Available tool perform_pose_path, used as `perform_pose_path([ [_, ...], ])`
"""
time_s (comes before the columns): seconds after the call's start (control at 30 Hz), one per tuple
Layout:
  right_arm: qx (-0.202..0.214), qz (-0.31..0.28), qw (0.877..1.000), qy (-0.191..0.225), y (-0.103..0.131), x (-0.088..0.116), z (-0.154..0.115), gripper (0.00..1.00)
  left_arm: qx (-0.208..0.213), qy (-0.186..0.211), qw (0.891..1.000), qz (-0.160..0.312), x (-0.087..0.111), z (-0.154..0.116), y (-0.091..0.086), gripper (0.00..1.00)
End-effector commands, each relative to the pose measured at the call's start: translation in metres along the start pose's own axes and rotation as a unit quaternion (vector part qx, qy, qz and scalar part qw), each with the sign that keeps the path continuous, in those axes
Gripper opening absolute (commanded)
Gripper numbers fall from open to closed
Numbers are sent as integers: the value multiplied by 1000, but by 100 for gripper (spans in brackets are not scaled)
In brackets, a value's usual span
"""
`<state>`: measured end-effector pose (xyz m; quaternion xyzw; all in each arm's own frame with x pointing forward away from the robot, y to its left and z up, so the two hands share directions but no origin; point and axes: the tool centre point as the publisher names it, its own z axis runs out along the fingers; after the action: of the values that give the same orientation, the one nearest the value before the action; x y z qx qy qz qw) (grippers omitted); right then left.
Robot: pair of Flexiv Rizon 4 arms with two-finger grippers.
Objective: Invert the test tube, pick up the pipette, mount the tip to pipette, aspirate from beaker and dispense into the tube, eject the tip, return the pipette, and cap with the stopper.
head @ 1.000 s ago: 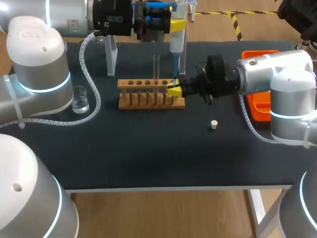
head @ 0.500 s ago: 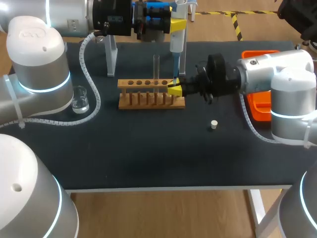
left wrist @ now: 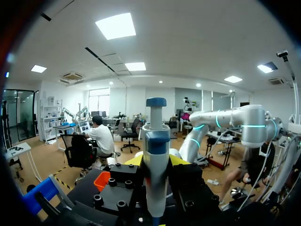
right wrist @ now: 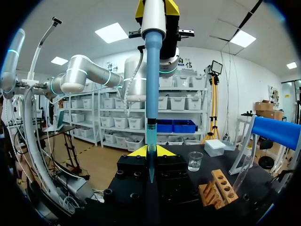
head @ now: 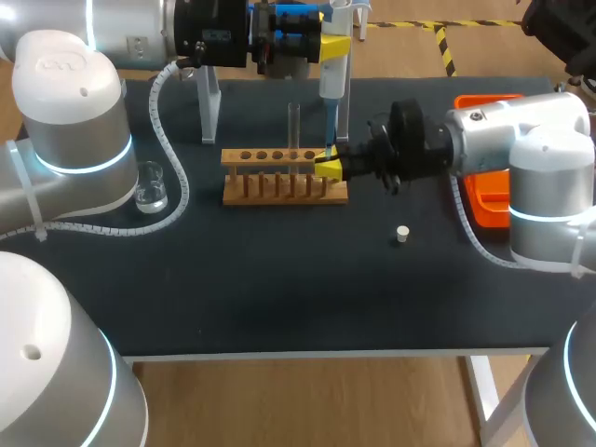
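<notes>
Right gripper point(right wrist: 150, 151): fingers clamped on pipette tip point(right wrist: 150, 137), just beside rack point(head: 284, 177) end. Left gripper point(left wrist: 156, 160): closed round pipette point(left wrist: 156, 141), its shaft at the tip's mouth. You should hold shaft and tip in line and press straight down. Test tube point(head: 293, 126) upright in rack; beaker point(head: 150, 186) and stopper point(head: 402, 234) well apart.

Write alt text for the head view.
The left arm holds a pipette upright beside a rack while the right arm pinches its tip with its jaws. A test tube stands in the rack; a beaker sits left, a stopper right.
</notes>
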<state>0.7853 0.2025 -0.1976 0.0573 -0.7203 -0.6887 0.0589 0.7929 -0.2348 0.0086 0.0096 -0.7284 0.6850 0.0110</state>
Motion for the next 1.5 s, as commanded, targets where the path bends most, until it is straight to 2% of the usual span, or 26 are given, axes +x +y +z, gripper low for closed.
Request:
perform_pose_path([
  [0.03, 1, -1, 1000, -2, 2, 1, 1, 0, 0, 2, 1000, 0, -1, -1, 0, 0],
  [0.53, -2, -6, 1000, -3, 11, -1, 2, 0, 0, 2, 1000, 0, -1, -1, 0, 0],
  [1.07, -12, -23, 1000, -8, 30, -9, 1, 0, 0, 2, 1000, 0, -1, -1, 0, 0],
  [1.33, -12, -24, 1000, -9, 29, -10, 0, 0, 0, 2, 1000, 0, -1, -1, 0, 0],
  [1.37, -9, -21, 1000, -10, 27, -9, -1, 13, 0, 2, 1000, 0, -1, -1, 0, 0],
  [1.4, -7, -20, 1000, -11, 24, -9, -1, 43, 0, 2, 1000, 0, -1, -1, 0, 0],
  [1.43, -4, -19, 1000, -11, 22, -8, -2, 88, 0, 2, 1000, 0, -1, -1, 0, 0],
  [1.47, -2, -18, 1000, -11, 19, -7, -3, 100, 0, 2, 1000, 0, -1, -1, 0, 0],
  [1.5, -1, -17, 1000, -11, 16, -6, -4, 100, 0, 2, 1000, 0, -1, -1, 0, 0],
])
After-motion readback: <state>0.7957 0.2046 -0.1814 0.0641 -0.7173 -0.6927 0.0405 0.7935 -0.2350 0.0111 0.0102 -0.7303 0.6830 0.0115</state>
